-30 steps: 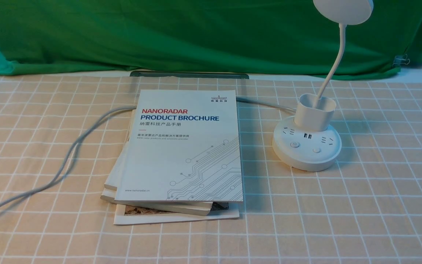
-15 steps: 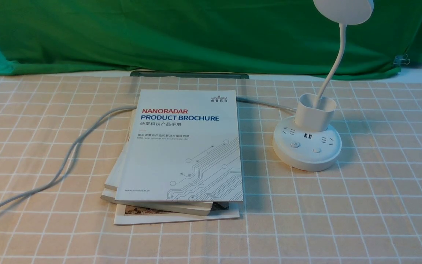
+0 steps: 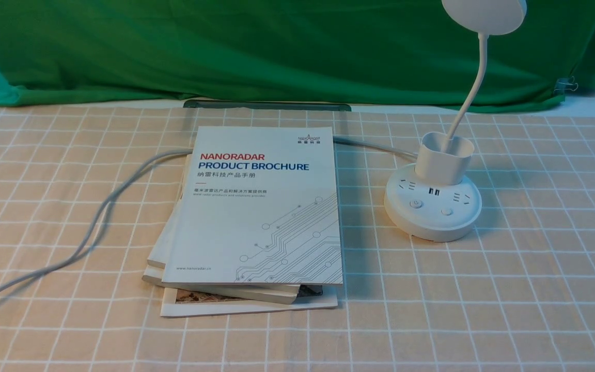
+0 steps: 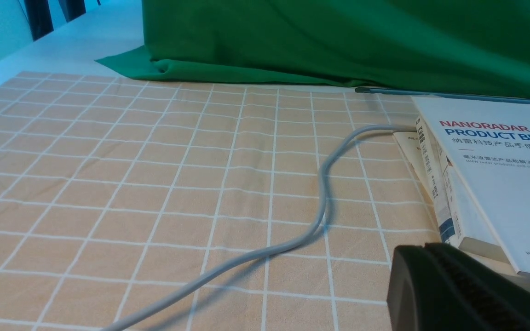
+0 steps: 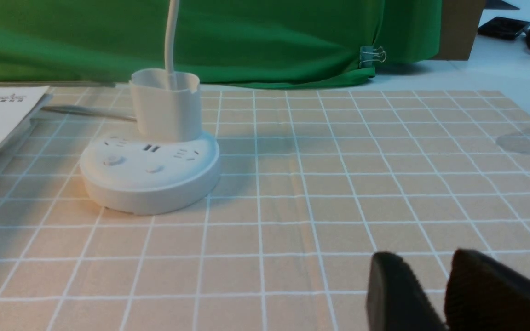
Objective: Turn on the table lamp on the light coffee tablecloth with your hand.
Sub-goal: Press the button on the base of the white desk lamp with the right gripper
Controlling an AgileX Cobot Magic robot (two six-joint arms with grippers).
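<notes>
Plainly smooth, round-based table lamp (image 3: 442, 160)

The table lamp (image 3: 433, 206) stands right of the brochures (image 3: 261, 206).

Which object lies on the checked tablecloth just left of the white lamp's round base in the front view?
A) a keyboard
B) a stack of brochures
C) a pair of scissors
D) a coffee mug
B: the stack of brochures, topped by one titled Nanoradar Product Brochure, lies on the light coffee tablecloth to the left of the table lamp.
</notes>
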